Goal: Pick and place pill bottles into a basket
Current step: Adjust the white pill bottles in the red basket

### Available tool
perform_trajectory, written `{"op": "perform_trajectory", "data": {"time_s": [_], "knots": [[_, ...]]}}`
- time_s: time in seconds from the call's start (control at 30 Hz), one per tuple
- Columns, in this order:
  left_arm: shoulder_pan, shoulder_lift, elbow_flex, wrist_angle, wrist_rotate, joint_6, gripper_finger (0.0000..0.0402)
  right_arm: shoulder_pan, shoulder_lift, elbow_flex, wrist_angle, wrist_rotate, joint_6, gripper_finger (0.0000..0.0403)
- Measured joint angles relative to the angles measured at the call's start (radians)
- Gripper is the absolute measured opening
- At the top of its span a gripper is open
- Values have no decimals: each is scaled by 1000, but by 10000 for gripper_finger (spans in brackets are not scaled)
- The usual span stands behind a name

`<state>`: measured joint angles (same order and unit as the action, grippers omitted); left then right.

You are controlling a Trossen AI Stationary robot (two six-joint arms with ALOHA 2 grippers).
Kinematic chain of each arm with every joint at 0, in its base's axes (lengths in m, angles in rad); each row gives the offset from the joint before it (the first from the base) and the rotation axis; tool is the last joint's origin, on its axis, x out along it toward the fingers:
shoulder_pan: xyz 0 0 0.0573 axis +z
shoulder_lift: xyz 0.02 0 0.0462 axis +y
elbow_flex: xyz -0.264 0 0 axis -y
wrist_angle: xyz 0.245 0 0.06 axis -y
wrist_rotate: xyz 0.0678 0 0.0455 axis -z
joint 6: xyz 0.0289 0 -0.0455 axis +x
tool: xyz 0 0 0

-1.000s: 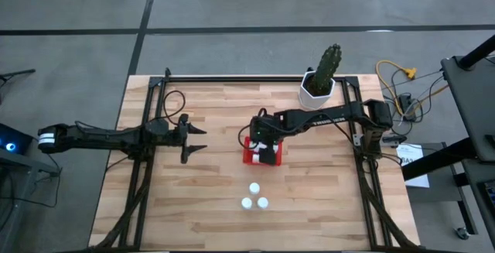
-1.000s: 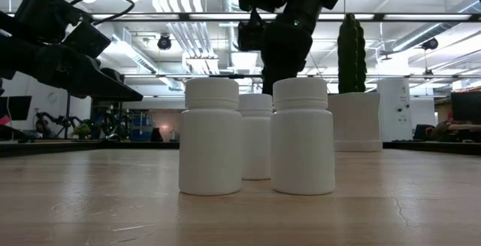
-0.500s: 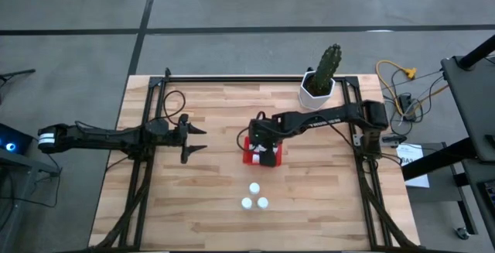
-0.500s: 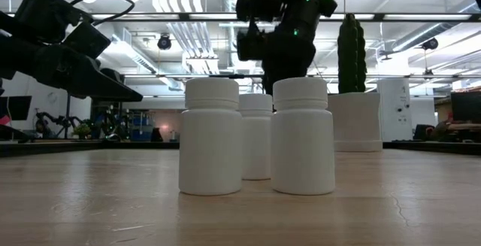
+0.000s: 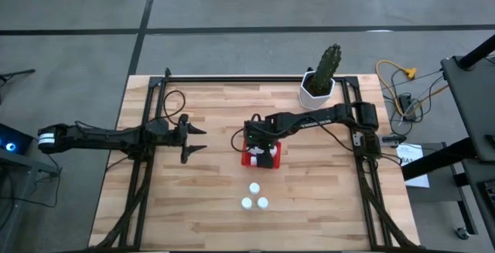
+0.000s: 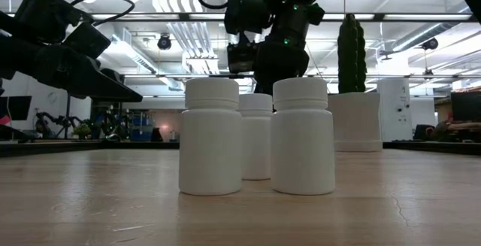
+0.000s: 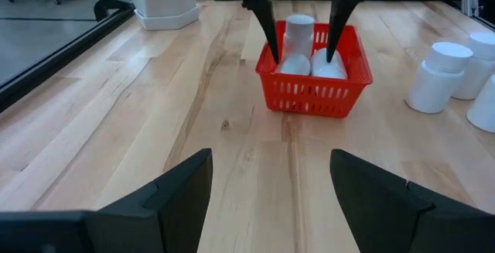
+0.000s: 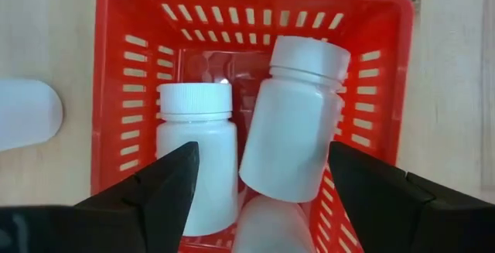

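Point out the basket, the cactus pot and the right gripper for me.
basket (image 7: 315, 97): left wrist view, on its slotted front wall.
cactus pot (image 5: 315, 94): high view, on the white pot's rim.
right gripper (image 8: 263, 177): right wrist view, midway between its open fingertips, above the basket.

Both arms are dark, slender and jointed. The left arm ends in a white-banded section at its outer base, with a thin black cable looping over it. The right arm shows pale lettering along its long link. Each gripper's fingers are matte black, flat-sided wedges.
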<state>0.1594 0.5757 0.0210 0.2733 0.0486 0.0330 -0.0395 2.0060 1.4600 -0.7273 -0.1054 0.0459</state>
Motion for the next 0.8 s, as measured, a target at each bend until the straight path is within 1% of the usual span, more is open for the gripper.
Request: {"op": "perform_trajectory", "data": {"time_s": [0.17,0.43,0.6,0.8], "knots": [[0,0,0,0,0,0,245,-1,5,-1,1,0,-5,278],[0,0,0,1,0,-2,245,-11,8,-3,6,8,1,256],[0,0,0,1,0,-2,244,-13,8,-4,8,59,2,245],[0,0,0,-1,1,-2,245,-15,10,-8,17,61,12,237]]}}
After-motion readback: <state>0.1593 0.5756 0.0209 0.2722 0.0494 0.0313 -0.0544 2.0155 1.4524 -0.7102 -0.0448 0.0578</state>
